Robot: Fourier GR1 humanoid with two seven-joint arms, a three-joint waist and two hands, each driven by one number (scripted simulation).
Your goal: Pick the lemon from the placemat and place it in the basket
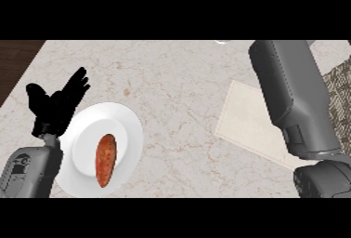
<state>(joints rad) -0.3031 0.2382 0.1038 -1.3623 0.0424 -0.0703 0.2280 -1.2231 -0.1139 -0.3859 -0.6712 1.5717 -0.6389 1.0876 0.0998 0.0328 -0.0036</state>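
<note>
My left hand [58,104] rests open beside the plate [130,125] with its sweet potato [106,159]. My right forearm [291,93] stretches over the placemat [250,121] toward the basket [339,81]; its hand and the lemon are out of sight. If I release blind, the lemon could miss the basket.

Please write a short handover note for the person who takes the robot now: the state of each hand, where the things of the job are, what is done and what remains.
Left hand: open, fingers up, resting at the left edge beside the white plate.
Right hand: out of view; only its grey forearm shows, stretched up along the right side.
Placemat: lies right of centre, partly under that forearm.
Lemon: not visible, so I cannot say whether it is picked or placed.
Basket: a woven patch at the right edge may be it.
</note>
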